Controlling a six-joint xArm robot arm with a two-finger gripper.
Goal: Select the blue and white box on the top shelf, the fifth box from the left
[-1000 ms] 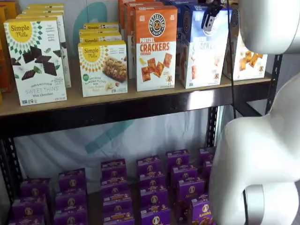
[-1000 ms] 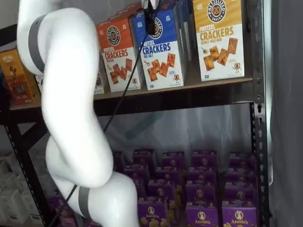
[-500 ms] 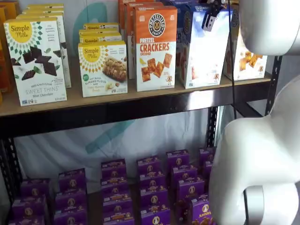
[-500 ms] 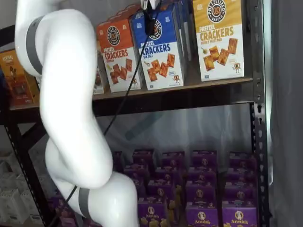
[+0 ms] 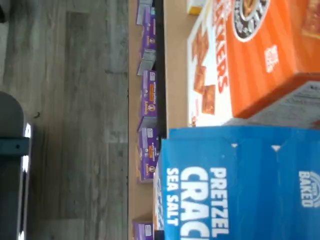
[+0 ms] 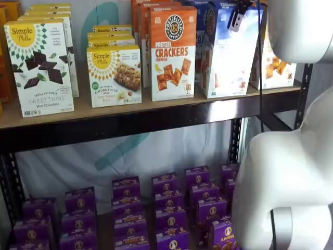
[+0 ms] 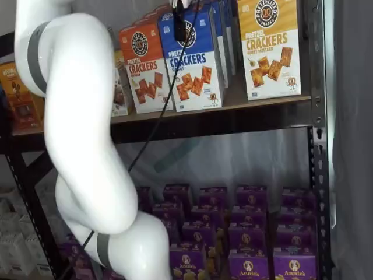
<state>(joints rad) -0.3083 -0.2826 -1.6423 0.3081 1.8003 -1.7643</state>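
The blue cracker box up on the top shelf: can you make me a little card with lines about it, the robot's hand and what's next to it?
box: blue and white box, Pretzel Crackers Sea Salt
place: top shelf
pose: tilted, leaning out of its row
hand: hand at the box's top edge, closed against its front
neighbour on one side: orange Cheddar cracker box
neighbour on other side: yellow-topped cracker box
lower level: purple boxes

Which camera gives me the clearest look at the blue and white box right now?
A shelf view shows the blue and white box best: whole front, readable lettering, leaning on the top shelf. In a shelf view its front is washed out by glare. The wrist view catches only its blue top.
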